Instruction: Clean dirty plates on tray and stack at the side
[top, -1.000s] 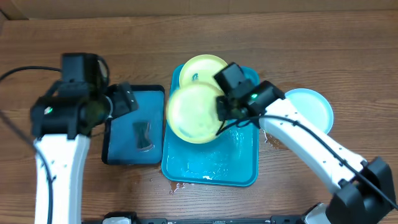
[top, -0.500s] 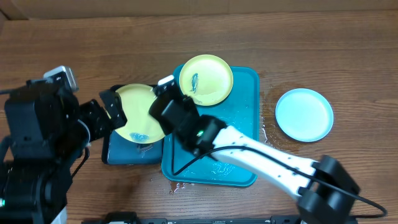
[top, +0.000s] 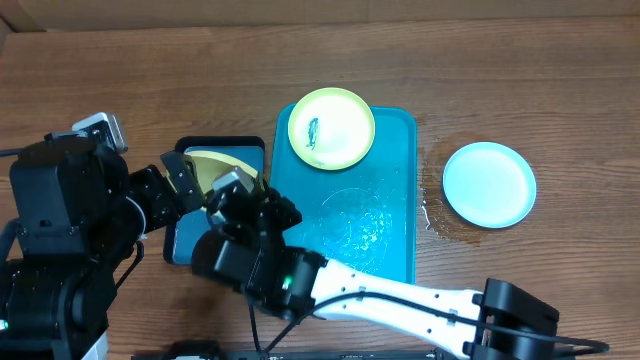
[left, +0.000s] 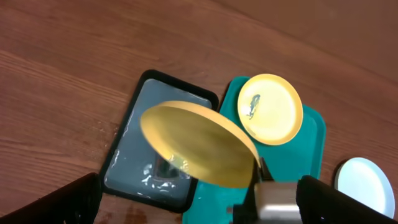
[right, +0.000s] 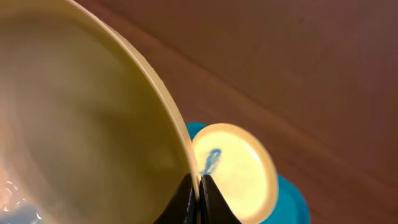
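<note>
i am holding the yellow-green plate (left: 199, 146) by its rim in the right hand (right: 199, 193), with the fingers pinched narrow on the edge. the plate is hanging tilted over the dark-rimmed tray (left: 134, 143), not lying flat, and its broad face is opening toward the left hand's side. the left hand (top: 183, 180) is sitting just beside the plate's left edge with its fingers spread wide. it is carrying nothing that i can make out, so it is the nearer one for wiping. the plate's lower edge may be touching the water there, but the view is too poor to tell. the smeared plate (top: 331, 128) is waiting on the turquoise tray (top: 395, 240). the light blue plate (top: 489, 184) is lying on the desk (top: 500, 60), well apart to the right.
</note>
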